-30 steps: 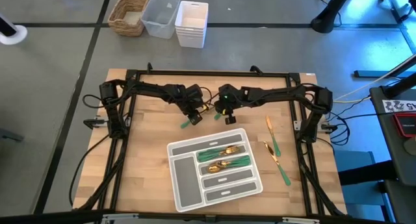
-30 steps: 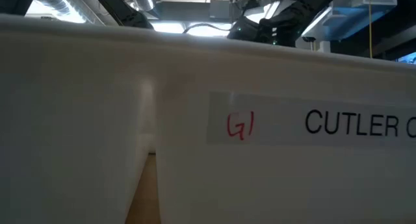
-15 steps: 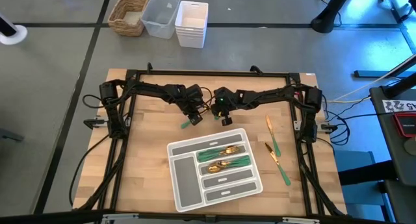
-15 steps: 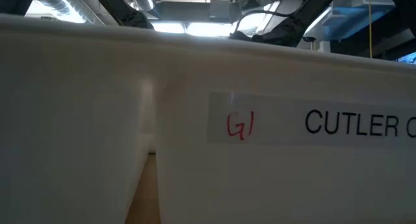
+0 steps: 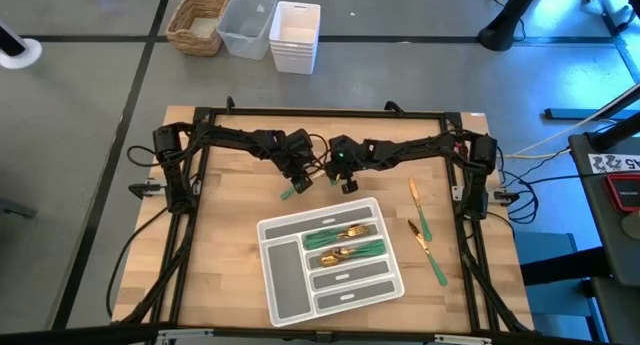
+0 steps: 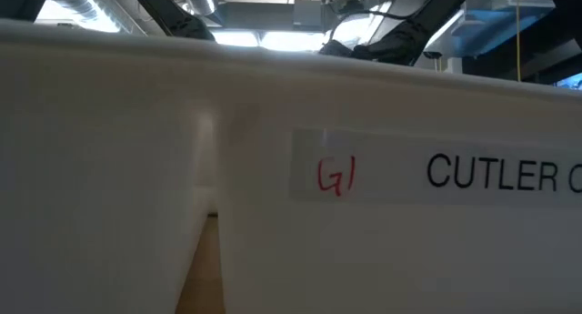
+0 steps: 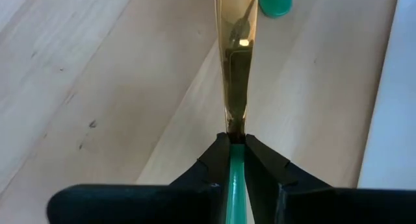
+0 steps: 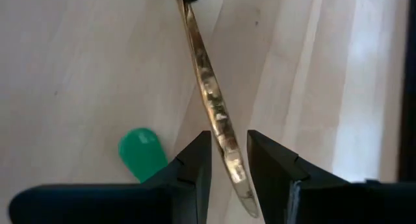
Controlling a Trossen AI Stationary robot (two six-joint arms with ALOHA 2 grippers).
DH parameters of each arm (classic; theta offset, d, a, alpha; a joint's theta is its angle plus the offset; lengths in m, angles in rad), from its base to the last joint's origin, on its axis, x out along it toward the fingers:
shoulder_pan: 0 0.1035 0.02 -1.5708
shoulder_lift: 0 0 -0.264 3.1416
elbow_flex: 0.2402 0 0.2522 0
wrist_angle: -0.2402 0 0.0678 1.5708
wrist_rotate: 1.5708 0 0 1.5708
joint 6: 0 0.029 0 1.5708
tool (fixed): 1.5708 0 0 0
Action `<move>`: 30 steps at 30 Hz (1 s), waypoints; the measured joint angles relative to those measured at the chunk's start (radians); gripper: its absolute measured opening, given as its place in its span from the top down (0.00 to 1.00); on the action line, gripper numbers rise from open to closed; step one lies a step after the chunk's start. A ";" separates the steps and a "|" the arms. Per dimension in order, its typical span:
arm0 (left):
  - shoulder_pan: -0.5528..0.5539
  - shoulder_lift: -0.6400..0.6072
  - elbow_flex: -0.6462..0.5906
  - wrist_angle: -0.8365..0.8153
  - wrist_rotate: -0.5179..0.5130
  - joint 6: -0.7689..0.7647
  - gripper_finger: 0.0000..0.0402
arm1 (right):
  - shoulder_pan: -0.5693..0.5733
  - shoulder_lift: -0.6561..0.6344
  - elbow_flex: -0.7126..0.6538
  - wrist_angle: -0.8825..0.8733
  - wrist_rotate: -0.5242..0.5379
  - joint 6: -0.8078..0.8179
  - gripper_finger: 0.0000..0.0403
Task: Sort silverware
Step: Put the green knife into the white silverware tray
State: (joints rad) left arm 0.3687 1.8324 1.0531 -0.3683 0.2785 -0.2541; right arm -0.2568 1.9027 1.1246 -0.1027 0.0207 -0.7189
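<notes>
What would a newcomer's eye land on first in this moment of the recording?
Probably the two grippers meeting above the table's far middle: the left gripper is shut on the green handle of a gold knife, whose blade passes between the right gripper's open fingers. Next, the grey tray near the table's centre holding green-handled cutlery, with two more pieces loose to its right.

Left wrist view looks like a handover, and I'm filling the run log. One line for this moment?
left gripper: shut on knife handle | right gripper: open around blade | tray: forks, spoons inside
</notes>
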 joint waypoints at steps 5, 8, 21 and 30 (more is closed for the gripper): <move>0.000 0.000 0.000 0.004 0.000 0.000 0.93 | 0.043 -0.023 0.000 -0.034 0.039 -0.005 0.75; 0.000 0.000 0.000 0.006 0.000 0.000 0.93 | 0.057 -0.028 0.000 -0.025 0.065 -0.005 0.75; 0.007 -0.001 0.000 0.015 0.043 0.008 0.93 | 0.092 -0.169 0.000 -0.205 0.098 0.047 0.75; 0.052 -0.001 0.000 0.019 0.124 0.008 0.93 | 0.094 -0.351 0.000 -0.324 0.102 0.115 0.75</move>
State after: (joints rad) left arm 0.4207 1.8317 1.0531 -0.3494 0.4030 -0.2462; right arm -0.1631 1.5521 1.1248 -0.4264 0.1223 -0.6042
